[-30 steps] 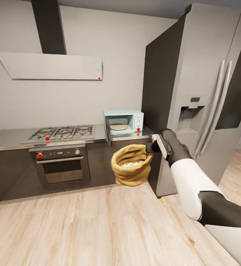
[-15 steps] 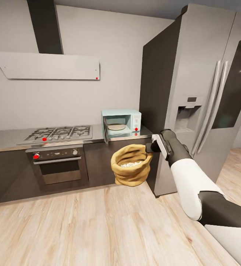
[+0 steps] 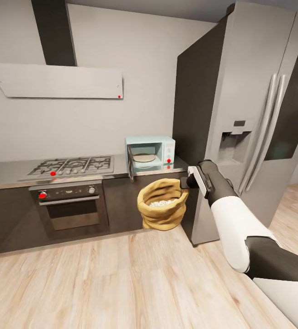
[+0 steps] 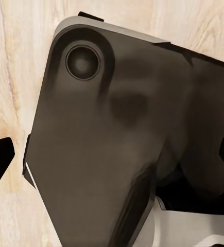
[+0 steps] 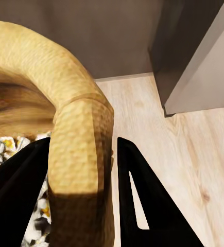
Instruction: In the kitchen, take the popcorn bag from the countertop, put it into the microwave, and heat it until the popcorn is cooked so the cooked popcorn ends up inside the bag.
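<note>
Right now my right gripper (image 5: 81, 170) has its jaws clamped on the rolled rim of the bag (image 3: 162, 204), one finger inside over the popcorn (image 3: 162, 202), one outside. It hangs at centre frame, in front of the dark cabinets and below the table (image 3: 12, 170) edge. I judge the burlap soft and saggy, fairly light, so the rim is the sensible hold, though it may tilt and spill. The microwave (image 3: 150, 153) sits above it with its door open. The fridge (image 3: 254, 114) crowds the right and the stove (image 3: 69, 166) sits left. I cannot tell how the left jaws stand.
</note>
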{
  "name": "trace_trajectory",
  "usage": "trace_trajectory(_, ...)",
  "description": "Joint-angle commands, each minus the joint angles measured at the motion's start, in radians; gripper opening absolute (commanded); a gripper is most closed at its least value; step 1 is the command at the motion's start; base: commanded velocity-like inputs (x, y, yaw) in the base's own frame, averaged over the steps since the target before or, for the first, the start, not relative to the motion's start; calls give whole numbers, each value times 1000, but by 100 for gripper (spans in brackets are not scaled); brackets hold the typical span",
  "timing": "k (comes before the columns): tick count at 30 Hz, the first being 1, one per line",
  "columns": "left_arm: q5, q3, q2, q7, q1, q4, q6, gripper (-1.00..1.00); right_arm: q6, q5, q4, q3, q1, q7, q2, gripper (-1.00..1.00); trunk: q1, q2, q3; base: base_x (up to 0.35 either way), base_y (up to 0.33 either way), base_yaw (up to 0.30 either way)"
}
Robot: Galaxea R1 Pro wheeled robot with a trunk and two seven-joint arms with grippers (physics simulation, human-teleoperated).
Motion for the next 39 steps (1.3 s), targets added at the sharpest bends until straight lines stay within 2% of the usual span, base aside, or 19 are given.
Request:
trace_trajectory(1, 5, 0, 0, 0, 0, -1, -2, 100, 3, 8, -1, -6, -1, 5, 1, -100, 1, -1, -1, 317, 0, 0)
trace_trajectory(39, 5, 1, 0, 0, 0, -1, -2, 100, 3, 6, -3, -6, -1, 12, 3, -100, 1, -1, -1, 320, 0, 0)
